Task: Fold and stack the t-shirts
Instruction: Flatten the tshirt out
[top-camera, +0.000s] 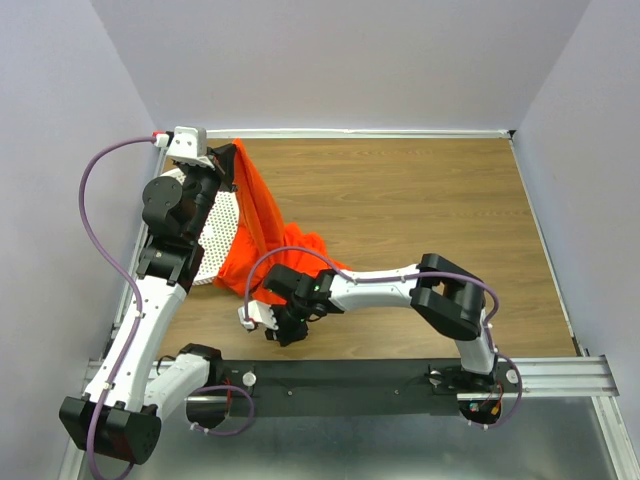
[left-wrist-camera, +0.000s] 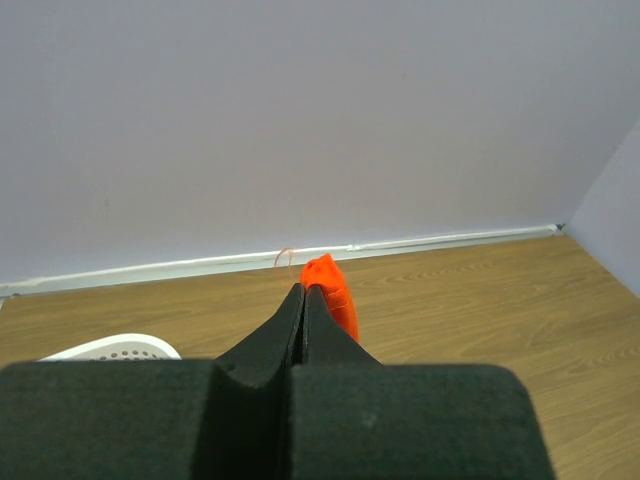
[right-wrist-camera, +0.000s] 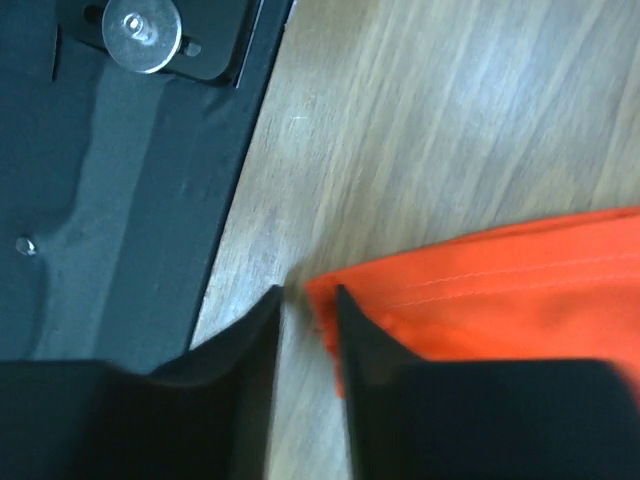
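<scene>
The orange-red t-shirt hangs from my left gripper at the far left and drapes down onto the wooden table under my right wrist. In the left wrist view my left gripper is shut, with a tuft of the t-shirt sticking out past its tips. My right gripper is low over the table near the front edge. In the right wrist view my right gripper is slightly open. A hemmed corner of the t-shirt lies against the inside of its right finger, with bare wood in the rest of the gap.
A white perforated basket stands at the left edge beneath the left arm, and its rim shows in the left wrist view. The black mounting rail runs along the near edge, close beside my right gripper. Walls enclose the table.
</scene>
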